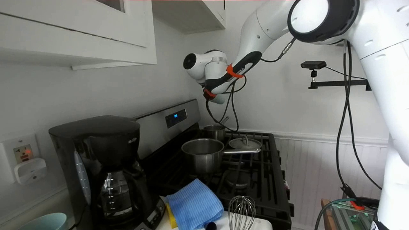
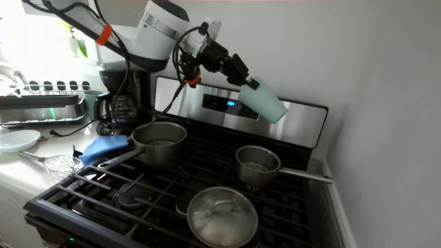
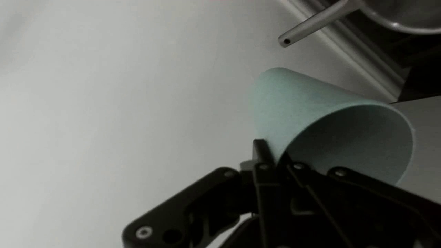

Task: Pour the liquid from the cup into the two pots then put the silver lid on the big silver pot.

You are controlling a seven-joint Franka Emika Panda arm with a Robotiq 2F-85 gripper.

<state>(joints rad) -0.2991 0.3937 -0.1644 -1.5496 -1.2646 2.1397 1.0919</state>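
Note:
My gripper [image 2: 253, 82] is shut on the rim of the pale mint cup [image 2: 264, 103], one finger inside and one outside. The cup is tilted, base down to the right, high over the back of the stove. In the wrist view, the gripper [image 3: 275, 160] pinches the wall of the cup [image 3: 303, 93]; its inside is dark and no liquid shows. The big silver pot [image 2: 160, 151] stands open at the back left of the stove, also in an exterior view [image 1: 203, 159]. The smaller pot [image 2: 256, 174] stands open below the cup. The silver lid [image 2: 222, 220] lies handle up on the grate.
A black coffee maker [image 1: 96, 143] stands beside the stove. A blue cloth [image 1: 195, 204] and a whisk [image 1: 242, 212] lie on the counter. The stove's back panel [image 2: 299, 120] rises behind the cup. The smaller pot's handle [image 2: 306, 175] points at the side wall [image 2: 386, 137].

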